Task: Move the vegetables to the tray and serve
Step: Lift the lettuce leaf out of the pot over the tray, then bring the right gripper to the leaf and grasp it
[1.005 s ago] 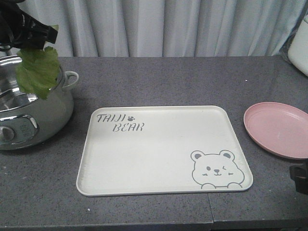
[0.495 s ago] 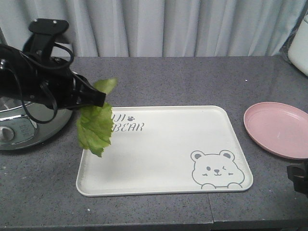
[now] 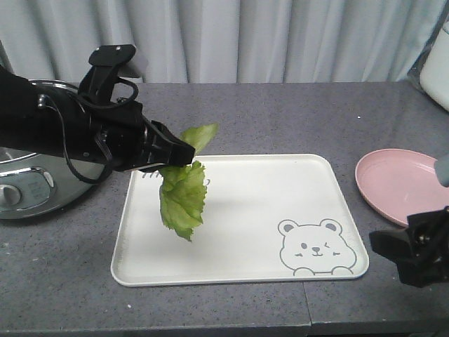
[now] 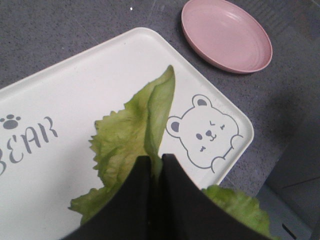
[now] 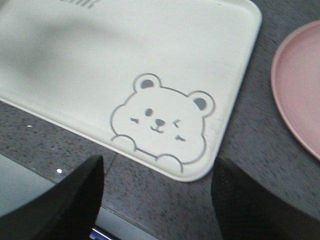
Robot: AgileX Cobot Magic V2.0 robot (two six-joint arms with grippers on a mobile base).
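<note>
A green frilly lettuce leaf, the vegetables (image 3: 184, 193) (image 4: 132, 142), hangs in the air over the left part of the cream tray (image 3: 242, 263) (image 4: 90, 70) (image 5: 150, 45). My left gripper (image 3: 184, 153) (image 4: 156, 159) is shut on the leaf's upper end, with its jaws pressed together on it. At the front right my right gripper (image 3: 414, 249) (image 5: 157, 167) is open and holds nothing. It hovers over the grey table just off the tray's near right corner, beside the bear drawing (image 5: 160, 120).
A round pink plate (image 3: 403, 188) (image 4: 227, 34) (image 5: 300, 90) lies right of the tray. A steel electric pot (image 3: 31, 186) stands at the left, partly behind my left arm. The table's front edge runs close below the right gripper. Curtains hang behind.
My left gripper has carried the leaf from above the pot rightward, and it now hangs over the tray. The right gripper has risen further into view at the front right.
</note>
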